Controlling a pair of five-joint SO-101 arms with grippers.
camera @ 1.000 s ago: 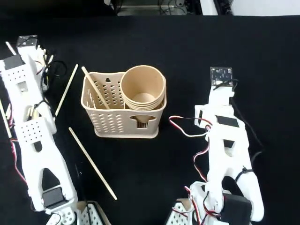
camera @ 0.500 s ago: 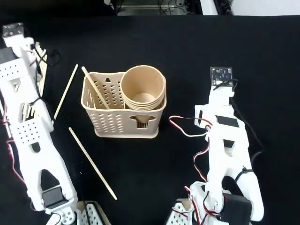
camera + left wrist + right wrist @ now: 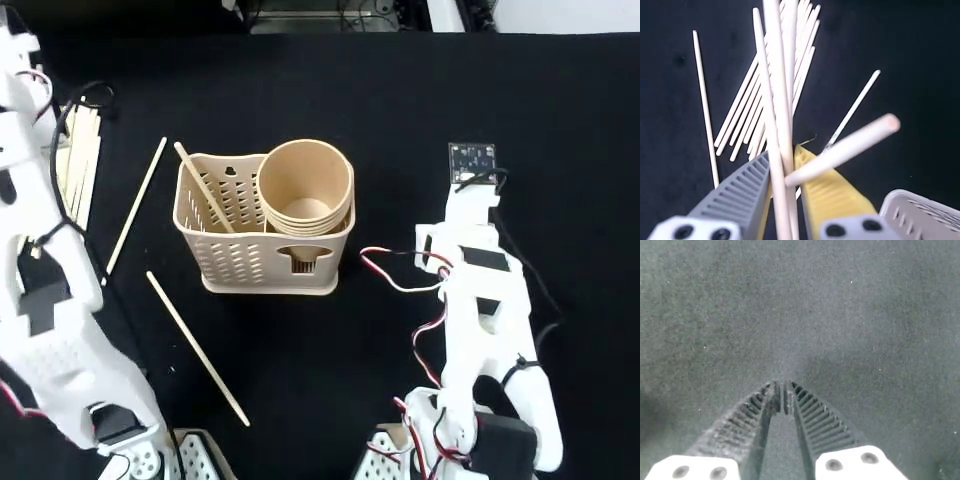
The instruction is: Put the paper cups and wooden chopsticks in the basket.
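Left pincer [image 3: 785, 160] clenched on a few chopsticks [image 3: 780, 100], their long axis along its jaws, above the pile [image 3: 80, 160] at the surface's left edge. Basket [image 3: 260, 262], cups [image 3: 305, 195] inside, sits toward centre, nearer this arm. Right pincer [image 3: 782, 395] clenched, empty.

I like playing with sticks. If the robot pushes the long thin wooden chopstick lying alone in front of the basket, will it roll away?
Probably a little: the long thin wooden chopstick looks round and slim, so a sideways push could roll it. The black cloth under it may slow it. It looks straight, so likely stiff.
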